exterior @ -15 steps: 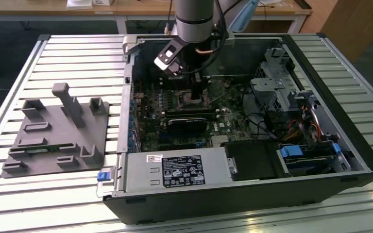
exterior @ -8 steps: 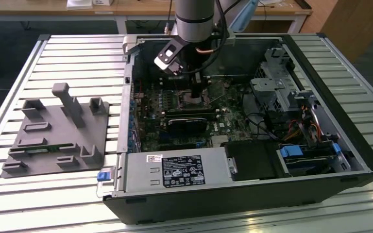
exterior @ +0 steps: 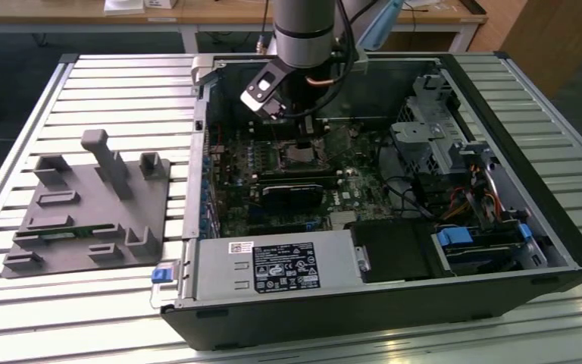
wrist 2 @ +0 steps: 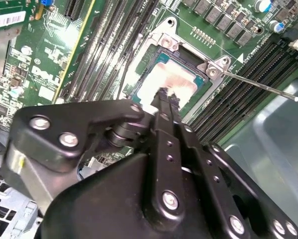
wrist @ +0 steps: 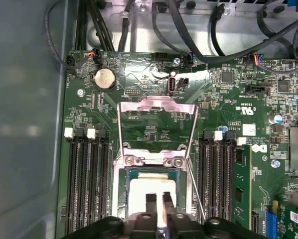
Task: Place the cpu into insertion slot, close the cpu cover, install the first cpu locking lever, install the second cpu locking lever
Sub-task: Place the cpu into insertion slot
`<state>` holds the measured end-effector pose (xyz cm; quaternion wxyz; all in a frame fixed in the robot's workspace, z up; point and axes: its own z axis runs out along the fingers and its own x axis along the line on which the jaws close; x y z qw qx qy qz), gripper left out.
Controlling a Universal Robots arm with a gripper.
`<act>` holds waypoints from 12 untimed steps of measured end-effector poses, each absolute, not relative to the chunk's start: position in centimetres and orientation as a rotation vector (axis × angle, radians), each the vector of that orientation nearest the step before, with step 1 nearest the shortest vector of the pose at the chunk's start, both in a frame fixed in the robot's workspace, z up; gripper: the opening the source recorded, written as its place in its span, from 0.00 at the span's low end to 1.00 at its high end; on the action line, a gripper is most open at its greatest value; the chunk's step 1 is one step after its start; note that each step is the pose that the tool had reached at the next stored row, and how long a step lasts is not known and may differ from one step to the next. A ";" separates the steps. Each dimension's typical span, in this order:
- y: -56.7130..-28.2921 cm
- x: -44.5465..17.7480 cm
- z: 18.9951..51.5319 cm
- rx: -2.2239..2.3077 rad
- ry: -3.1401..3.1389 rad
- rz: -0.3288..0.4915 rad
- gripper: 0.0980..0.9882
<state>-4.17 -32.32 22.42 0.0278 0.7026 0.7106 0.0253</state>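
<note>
**Cpu seated flat in its slot, cover up**

Exterior view: the arm [exterior: 306, 30] reaches down into an open computer case [exterior: 372, 311] lying on the slatted table [exterior: 119, 83]. A grey fixture [exterior: 89, 205] sits towards the exterior view's left. The insertion slot [exterior: 299, 155] is a small square below the arm. Whether it is filled is hard to make out here, and the fingertips are lost against the dark board.

Second wrist view: the cpu [wrist 2: 176, 82] lies flat in the insertion slot [wrist 2: 189, 56], silver top up, its edges square with the rim. The tool [wrist 2: 164, 97] hangs just over the near edge and hides it. A thin lever rod [wrist 2: 258, 85] slants away from one corner, unlatched.

First wrist view: the tool [wrist: 159, 198] has its fingers a narrow gap apart, pinching nothing, with the pale cpu [wrist: 151, 186] showing between them. The chip's near part is covered. The cpu cover [wrist: 156, 105] is swung up from its hinge, its long sides running away from the insertion slot [wrist: 128, 174]. Long black memory slots [wrist: 86, 184] flank the slot, cut off by the tool's body.
</note>
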 end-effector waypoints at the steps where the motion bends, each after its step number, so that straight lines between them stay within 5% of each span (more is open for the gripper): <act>1: -32.4 -4.2 22.4 2.169 2.194 0.078 0.03; 12: -32.8 -4.2 22.5 2.171 2.195 0.082 0.01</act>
